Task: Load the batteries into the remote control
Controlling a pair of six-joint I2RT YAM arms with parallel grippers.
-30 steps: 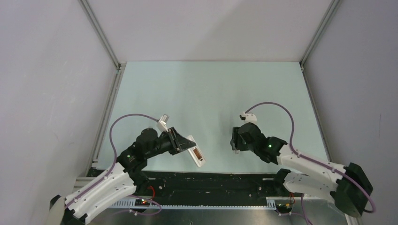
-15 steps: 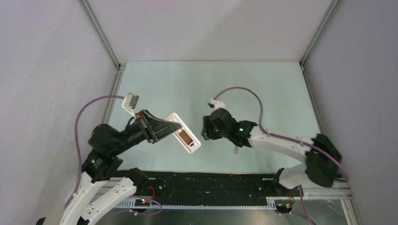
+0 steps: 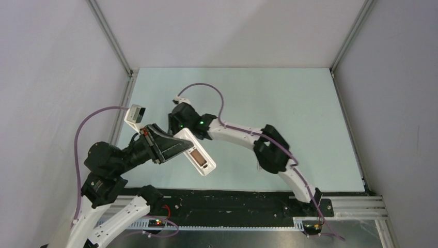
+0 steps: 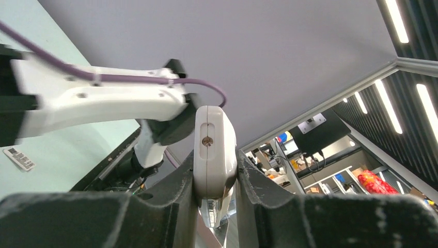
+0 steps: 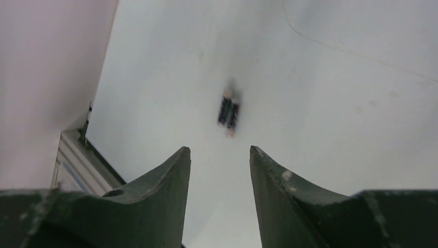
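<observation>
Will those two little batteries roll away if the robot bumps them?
Probably: the batteries are small round cylinders lying on a smooth table, so a sideways nudge likely rolls them. Being tiny, they're probably light and easily knocked away.

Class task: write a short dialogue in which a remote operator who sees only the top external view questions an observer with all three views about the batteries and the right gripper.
Operator: From above I see the small white rectangular plastic remote control raised, but no batteries. Where are they?
Observer: Two tiny dark cylindrical batteries, slightly blurred, lie side by side on the pale table, ahead of the right gripper.
Operator: The wrist hides that gripper from me. Does it hold anything?
Observer: No. Its fingers stand apart with nothing between them.
</observation>
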